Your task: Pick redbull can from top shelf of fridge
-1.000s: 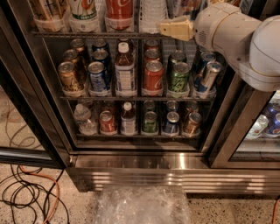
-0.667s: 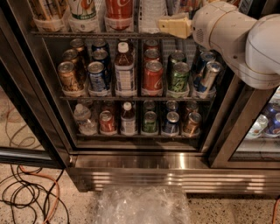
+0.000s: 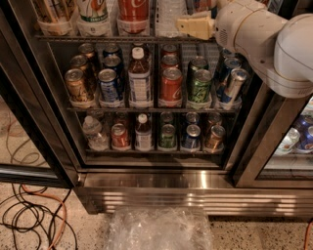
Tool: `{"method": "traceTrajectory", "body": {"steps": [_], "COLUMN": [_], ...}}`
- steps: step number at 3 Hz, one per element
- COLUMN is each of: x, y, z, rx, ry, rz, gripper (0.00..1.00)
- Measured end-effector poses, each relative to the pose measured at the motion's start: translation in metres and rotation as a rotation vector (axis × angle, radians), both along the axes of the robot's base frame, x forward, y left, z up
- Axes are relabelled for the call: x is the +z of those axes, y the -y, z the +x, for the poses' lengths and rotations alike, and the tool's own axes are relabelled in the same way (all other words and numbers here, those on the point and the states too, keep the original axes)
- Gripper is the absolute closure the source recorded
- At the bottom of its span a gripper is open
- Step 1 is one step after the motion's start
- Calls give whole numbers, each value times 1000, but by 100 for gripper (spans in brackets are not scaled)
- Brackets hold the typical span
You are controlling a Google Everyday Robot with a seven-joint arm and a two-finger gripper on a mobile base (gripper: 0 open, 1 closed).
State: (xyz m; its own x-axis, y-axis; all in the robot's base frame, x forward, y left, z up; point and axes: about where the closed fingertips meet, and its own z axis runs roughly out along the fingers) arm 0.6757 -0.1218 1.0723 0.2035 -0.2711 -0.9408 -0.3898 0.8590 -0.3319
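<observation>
Across the fridge [image 3: 156, 181], left to right, the racks of cans and bottles sit as they did a second ago. Only the gripper [image 3: 186, 25], over the right part of the top shelf [image 3: 98, 38], has crept slightly higher. It is partly open; whether it is opening or closing cannot be told. The redbull can [image 3: 201, 5] stands on that shelf at the picture's upper edge, just above and behind the gripper's cream tip and mostly cut off; contact cannot be judged. Along the top shelf, left to right, stand a white container with green print [image 3: 93, 10], a red container with white script [image 3: 133, 10] and a clear bottle [image 3: 168, 14]. No wording is legible.
</observation>
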Motion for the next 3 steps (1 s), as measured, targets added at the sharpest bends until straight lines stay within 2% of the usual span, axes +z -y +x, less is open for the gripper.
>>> {"method": "traceTrajectory", "body": {"steps": [1,2,3], "x": [3,5,9], "y": [12,12,31], "z": [3,3,1], "rx": [-32,-32,-79], "ry": [1,1,3], "rz": [5,5,-18], "gripper": [97,100,100]}}
